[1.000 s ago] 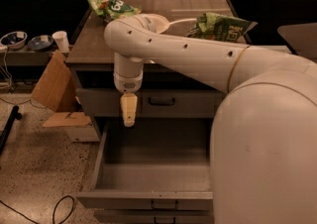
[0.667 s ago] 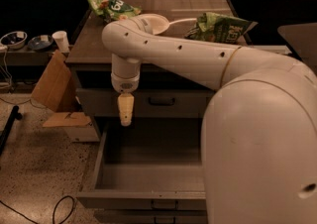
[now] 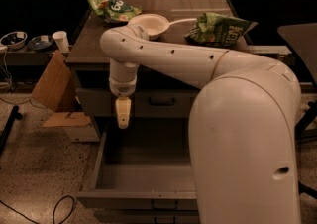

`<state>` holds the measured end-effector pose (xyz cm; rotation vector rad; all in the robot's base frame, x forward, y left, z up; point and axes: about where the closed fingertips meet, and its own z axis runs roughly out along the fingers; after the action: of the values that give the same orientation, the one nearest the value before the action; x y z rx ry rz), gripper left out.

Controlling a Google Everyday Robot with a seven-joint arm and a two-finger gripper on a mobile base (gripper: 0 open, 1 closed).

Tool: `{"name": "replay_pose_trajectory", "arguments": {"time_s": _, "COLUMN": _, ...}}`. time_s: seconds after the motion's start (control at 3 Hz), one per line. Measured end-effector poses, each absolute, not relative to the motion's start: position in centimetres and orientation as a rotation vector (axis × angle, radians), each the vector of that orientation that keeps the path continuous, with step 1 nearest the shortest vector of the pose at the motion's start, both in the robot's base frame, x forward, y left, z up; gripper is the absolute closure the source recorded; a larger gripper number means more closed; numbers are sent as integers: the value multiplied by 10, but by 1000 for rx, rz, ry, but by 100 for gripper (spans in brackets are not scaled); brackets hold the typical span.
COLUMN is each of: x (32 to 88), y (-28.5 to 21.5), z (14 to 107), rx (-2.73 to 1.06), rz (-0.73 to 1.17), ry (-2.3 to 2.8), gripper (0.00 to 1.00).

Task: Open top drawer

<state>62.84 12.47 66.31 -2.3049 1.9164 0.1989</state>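
Note:
The top drawer (image 3: 163, 103) is the shallow grey drawer just under the counter top. It sits closed, with its dark curved bar handle (image 3: 161, 102) at centre. My gripper (image 3: 123, 115) hangs pointing straight down in front of the left part of that drawer front. It is to the left of the handle, a little lower, and not touching it. Below it, the deeper grey drawer (image 3: 143, 176) is pulled far out and looks empty. My large white arm (image 3: 242, 134) hides the right side of the cabinet.
On the counter (image 3: 94, 44) lie two green snack bags (image 3: 111, 7) (image 3: 220, 28) and a white bowl (image 3: 150, 24). Cardboard pieces (image 3: 52, 84) lean at the cabinet's left. A white cup (image 3: 61, 40) and small bowls stand on a low shelf. A cable (image 3: 59, 208) lies on the floor.
My gripper has moved slightly left and down in front of the top drawer. The big arm link has swung to the left. The drawers have not moved.

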Motion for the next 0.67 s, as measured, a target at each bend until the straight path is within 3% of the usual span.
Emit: {"name": "replay_pose_trajectory", "arguments": {"time_s": 0.67, "x": 613, "y": 124, "z": 647, "rx": -2383, "rz": 249, "ry": 1919, "gripper": 0}}
